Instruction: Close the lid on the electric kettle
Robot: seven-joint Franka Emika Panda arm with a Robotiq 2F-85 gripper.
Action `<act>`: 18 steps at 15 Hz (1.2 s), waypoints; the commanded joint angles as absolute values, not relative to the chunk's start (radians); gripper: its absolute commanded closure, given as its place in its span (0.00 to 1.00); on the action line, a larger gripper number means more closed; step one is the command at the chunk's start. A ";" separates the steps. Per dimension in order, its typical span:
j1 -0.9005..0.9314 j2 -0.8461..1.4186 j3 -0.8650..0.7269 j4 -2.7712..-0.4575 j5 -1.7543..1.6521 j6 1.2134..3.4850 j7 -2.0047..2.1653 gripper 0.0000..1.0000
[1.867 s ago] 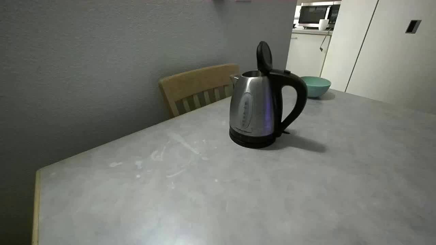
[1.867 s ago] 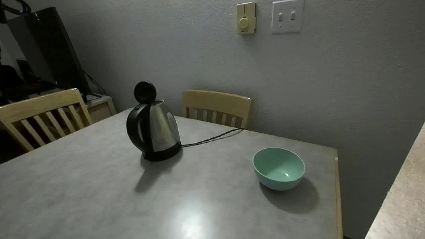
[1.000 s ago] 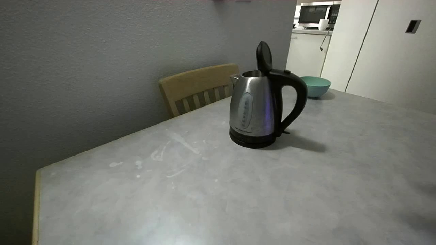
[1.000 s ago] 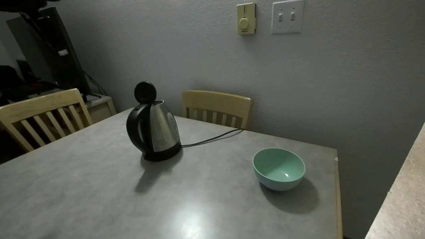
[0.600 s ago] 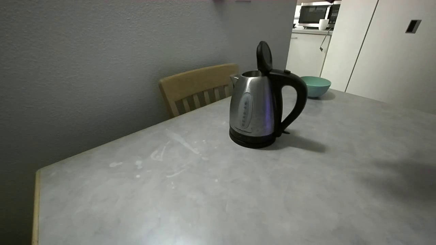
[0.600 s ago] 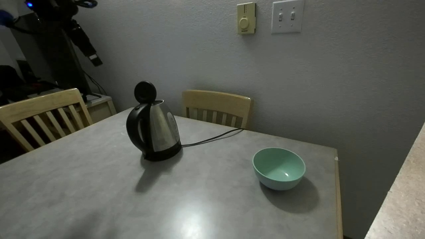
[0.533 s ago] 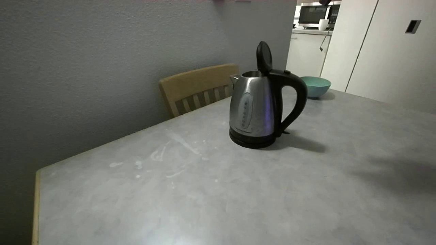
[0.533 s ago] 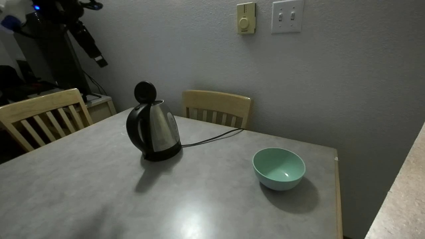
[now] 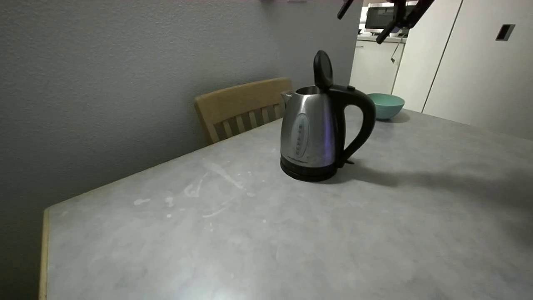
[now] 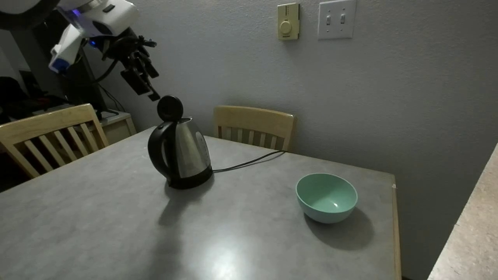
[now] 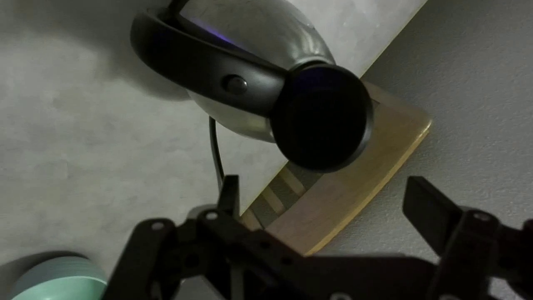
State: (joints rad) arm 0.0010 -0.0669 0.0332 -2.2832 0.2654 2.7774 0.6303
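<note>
Kettle (image 9: pixel 318 125) stands upright on the surface (image 9: pixel 266 233) in both exterior views, its lid (image 9: pixel 323 68) raised, open, where the handle (image 9: pixel 368 118) joins. To the right in an exterior view, the pincer (image 9: pixel 360 28) hangs higher, apart from the lid, its fingers (image 11: pixel 431 216) spread wide in the wrist view. Farther right, partly behind the handle, sits a bowl (image 9: pixel 387 106), well apart from the kettle.
</note>
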 commanded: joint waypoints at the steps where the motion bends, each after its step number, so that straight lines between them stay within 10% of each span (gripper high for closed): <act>1: 0.001 -0.065 0.032 -2.282 0.269 2.777 0.632 0.00; 7: -0.029 -0.083 0.026 -2.263 0.175 2.669 0.794 0.00; 18: 0.051 0.097 0.056 -2.158 0.178 2.671 0.773 0.90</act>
State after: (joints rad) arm 0.0314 0.0358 0.0498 -2.2057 0.1937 2.6184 0.7764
